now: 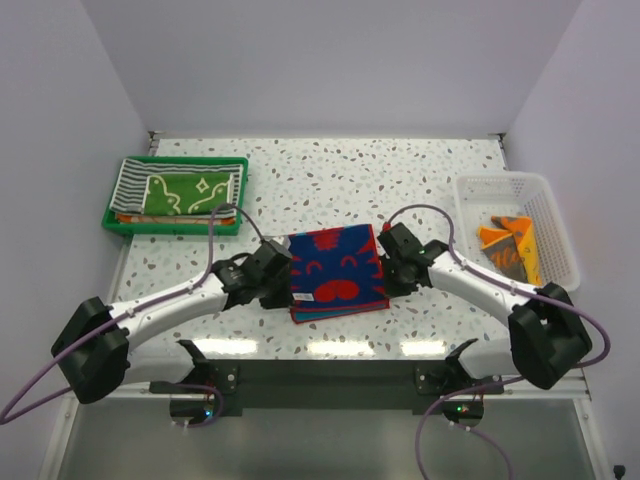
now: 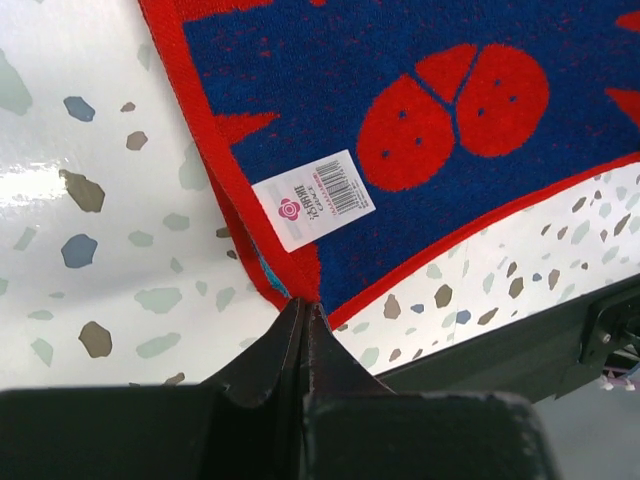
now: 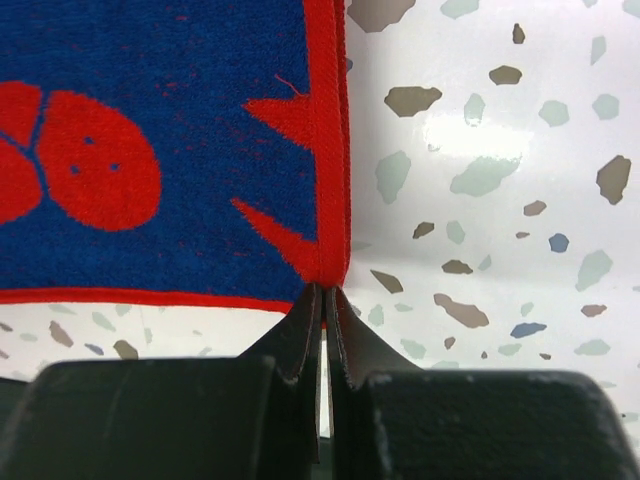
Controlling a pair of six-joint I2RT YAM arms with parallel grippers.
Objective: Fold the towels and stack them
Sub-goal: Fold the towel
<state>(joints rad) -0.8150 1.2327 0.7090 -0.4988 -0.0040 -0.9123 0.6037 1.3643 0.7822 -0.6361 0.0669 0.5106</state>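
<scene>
A folded red-and-blue towel lies flat on the speckled table between the two arms. A white label sits near its near left corner. My left gripper is shut, its tips pinching that near left corner of the towel. My right gripper is shut on the near right corner, where the red hem of the towel runs into its tips. A green towel with white drawings lies over a striped towel in the tray. An orange towel lies in the basket.
The green plastic tray stands at the back left of the table. The white mesh basket stands at the right edge. The table's dark front edge runs just below the towel. White walls enclose the table on three sides.
</scene>
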